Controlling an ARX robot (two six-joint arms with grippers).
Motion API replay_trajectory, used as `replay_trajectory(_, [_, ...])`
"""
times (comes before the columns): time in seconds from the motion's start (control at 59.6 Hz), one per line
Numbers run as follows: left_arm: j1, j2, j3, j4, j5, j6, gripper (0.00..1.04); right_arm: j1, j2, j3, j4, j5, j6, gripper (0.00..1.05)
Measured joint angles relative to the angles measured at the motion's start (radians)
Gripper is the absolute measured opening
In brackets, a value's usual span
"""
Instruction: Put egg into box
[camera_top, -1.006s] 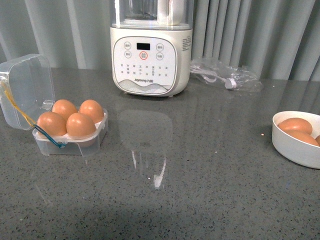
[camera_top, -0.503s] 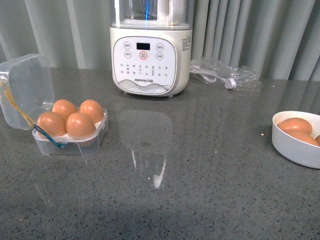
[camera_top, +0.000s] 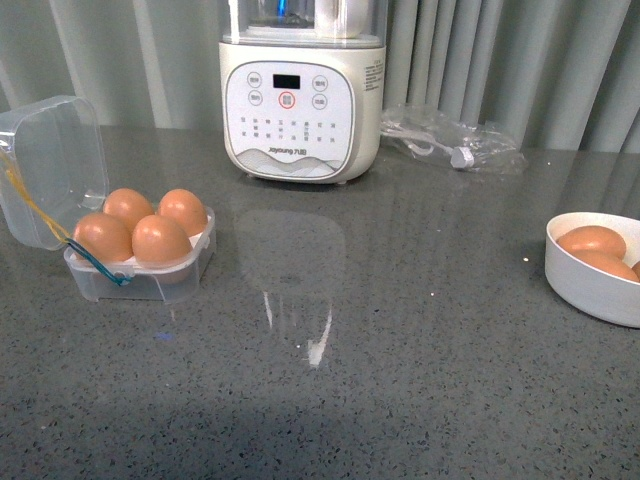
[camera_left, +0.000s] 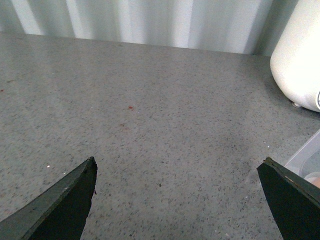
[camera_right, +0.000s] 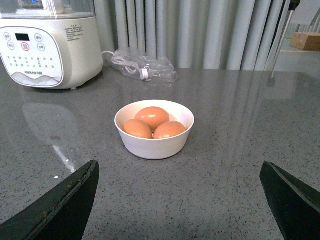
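- The machine (camera_top: 300, 105), a white appliance with a button panel, stands at the back of the grey counter (camera_top: 420, 360); it serves as the landmark here.
- The box (camera_top: 140, 270) sits left of the machine and nearer the robot, well apart from it.
- Its clear lid (camera_top: 55, 165) is open and stands tilted on the side away from the machine.
- Four eggs (camera_top: 160, 240) fill the box, one in each cup.
- A yellow cord (camera_top: 25, 200) runs across the lid and a blue cord (camera_top: 95, 262) across the box's front corner.
- A bowl (camera_top: 590, 295) lies far right of the machine and nearer the robot; the right wrist view shows three bowl eggs (camera_right: 152, 116) in it.
- A clear bag (camera_top: 450, 150) with a cable lies just right of the machine.
- The left gripper (camera_left: 178, 161) hangs over bare counter with the machine's base at one side; its jaws are spread wide and grasp nothing.
- The right gripper (camera_right: 179, 163) faces the bowl, the machine beyond it to one side; its jaws are also spread wide and hold nothing.
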Motion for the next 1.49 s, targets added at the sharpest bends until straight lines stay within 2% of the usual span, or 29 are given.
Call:
replay_trajectory(0.201, [-0.008,0.104,0.100,-0.024,0.016,-0.017,0.98,0.000,0.000,0.000,0.000,0.000,0.000,0.97])
replay_trajectory(0.436, [-0.044,0.169,0.124,-0.023,-0.026,-0.039,0.98,0.000,0.000,0.000,0.000,0.000,0.000,0.97])
replay_trajectory(0.906, [-0.278,0.064,0.023,0.023,-0.068,-0.064,0.98,0.000,0.000,0.000,0.000,0.000,0.000,0.97])
replay_trajectory(1.224, [-0.500,-0.080,-0.092,-0.021,-0.074,-0.003,0.98,0.000,0.000,0.000,0.000,0.000,0.000,0.97])
replay_trajectory(1.342, [-0.535,-0.097,-0.107,-0.036,-0.085,0.022,0.98,0.000,0.000,0.000,0.000,0.000,0.000,0.97])
replay_trajectory(1.492, [-0.529,-0.162,-0.106,-0.068,-0.106,0.023,0.98,0.000,0.000,0.000,0.000,0.000,0.000,0.97])
